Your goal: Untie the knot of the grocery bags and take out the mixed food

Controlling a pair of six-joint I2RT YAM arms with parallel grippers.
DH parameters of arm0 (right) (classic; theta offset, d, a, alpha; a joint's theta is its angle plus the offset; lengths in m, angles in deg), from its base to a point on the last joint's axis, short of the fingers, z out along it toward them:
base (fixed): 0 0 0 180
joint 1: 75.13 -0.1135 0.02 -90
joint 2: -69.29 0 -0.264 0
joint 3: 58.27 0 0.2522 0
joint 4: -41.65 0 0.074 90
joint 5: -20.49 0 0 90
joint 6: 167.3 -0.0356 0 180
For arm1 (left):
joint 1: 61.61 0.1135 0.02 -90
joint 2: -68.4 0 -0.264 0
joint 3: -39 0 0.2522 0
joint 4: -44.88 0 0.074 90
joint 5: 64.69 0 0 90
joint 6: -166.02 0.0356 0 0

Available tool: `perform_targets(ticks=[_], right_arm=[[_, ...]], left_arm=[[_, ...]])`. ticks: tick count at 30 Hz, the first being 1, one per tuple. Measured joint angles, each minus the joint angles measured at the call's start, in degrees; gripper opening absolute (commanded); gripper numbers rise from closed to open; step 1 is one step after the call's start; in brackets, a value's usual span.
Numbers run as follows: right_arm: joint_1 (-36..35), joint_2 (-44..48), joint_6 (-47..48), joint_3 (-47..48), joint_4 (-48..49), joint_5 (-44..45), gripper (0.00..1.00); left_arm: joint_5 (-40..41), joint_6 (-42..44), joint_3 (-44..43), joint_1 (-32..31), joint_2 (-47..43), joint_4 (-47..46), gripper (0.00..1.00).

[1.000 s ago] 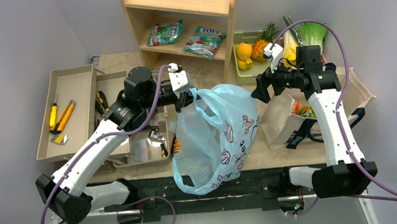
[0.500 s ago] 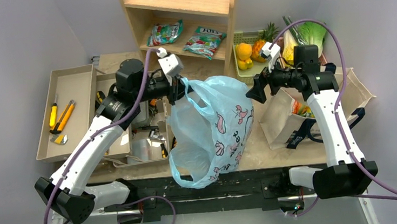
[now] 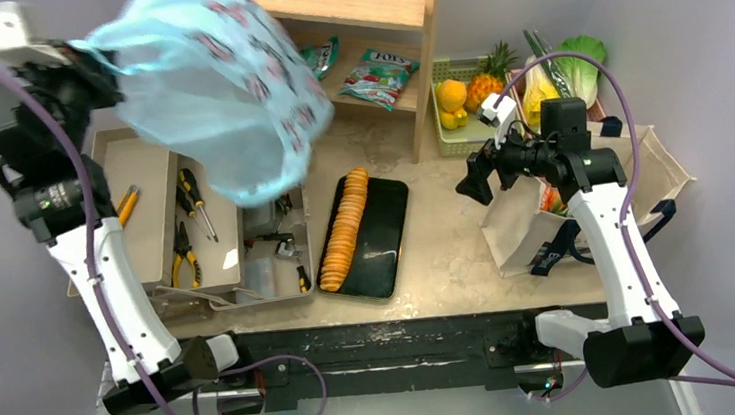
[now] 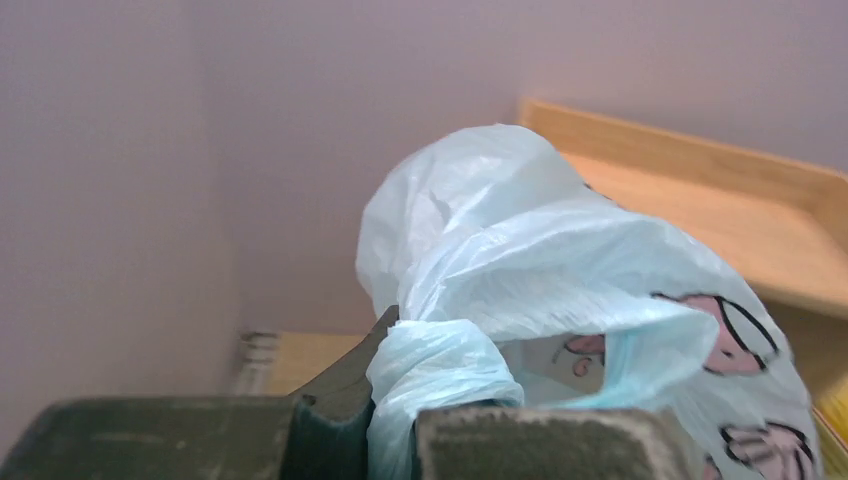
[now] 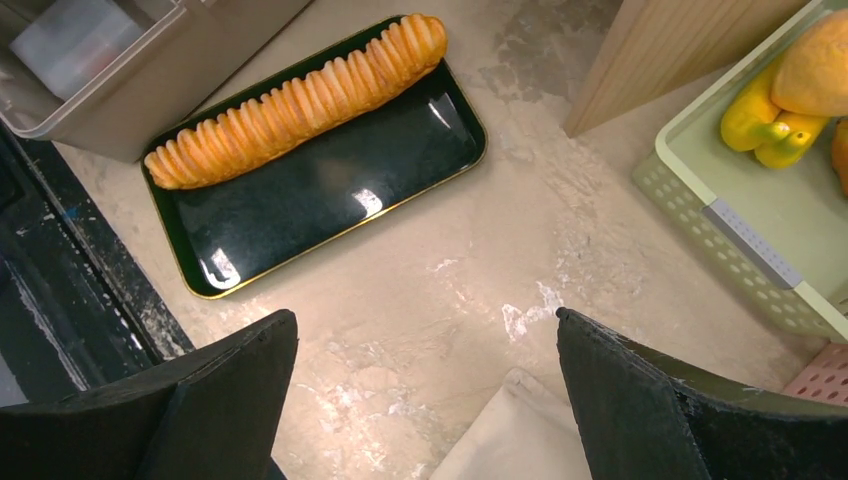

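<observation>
My left gripper (image 3: 82, 64) is raised high at the far left, shut on the twisted handle of the light-blue plastic bag (image 3: 217, 80). The bag hangs in the air over the tool trays and the shelf's left side. In the left wrist view the bag (image 4: 560, 250) bunches between my pads (image 4: 540, 445). My right gripper (image 3: 470, 180) is open and empty above bare table, next to the cream canvas tote (image 3: 516, 230); a corner of the tote (image 5: 515, 440) lies just below the gripper (image 5: 425, 320). Oranges (image 3: 451, 95), a pineapple (image 3: 492, 71) and a green cabbage (image 3: 581, 56) sit at the back right.
A black tray (image 3: 386, 231) with a long, ridged loaf of bread lies mid-table. A wooden shelf (image 3: 422, 72) holds green-and-red snack packets (image 3: 377, 71). Grey tool trays (image 3: 138, 157) stand at left. The green basket (image 5: 740, 235) holds yellow produce (image 5: 765, 125).
My left arm has swung up and far to the left, carrying the blue bag off the table's front; the bread tray now shows. The right arm has barely moved.
</observation>
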Motion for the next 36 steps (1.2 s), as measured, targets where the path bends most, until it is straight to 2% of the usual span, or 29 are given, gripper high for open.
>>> perform_targets(ticks=[3,9,12,14,17,24,31,36], right_arm=[[-0.02,0.35,-0.11,0.0,0.24,0.79,0.98],[-0.02,-0.48,-0.48,0.0,0.66,1.14,0.98],[-0.04,-2.05,-0.79,0.09,1.44,0.9,0.98],[-0.04,-3.89,-0.94,0.66,1.6,0.81,0.98],[-0.04,-6.67,-1.18,1.79,1.88,0.81,0.98],[-0.04,-7.69,-1.18,2.67,1.88,1.33,0.99],[-0.04,-5.95,-1.18,2.67,1.55,3.21,0.99],[-0.04,-5.84,-1.2,2.64,1.57,3.72,0.99]], left_arm=[[9.18,0.76,-6.69,5.35,-0.07,0.68,0.0],[29.22,5.97,-16.72,5.79,2.6,1.07,0.0],[35.89,6.88,-26.47,5.97,10.91,0.72,0.0],[37.2,6.88,-33.75,5.97,18.23,0.22,0.0],[36.28,6.69,-43.36,5.88,30.56,-4.33,0.0],[28.41,6.86,-40.09,4.0,44.46,-16.15,0.0],[19.47,7.15,-38.99,2.51,44.28,-22.23,0.0],[15.45,7.13,-31.52,1.95,39.95,-26.27,0.0]])
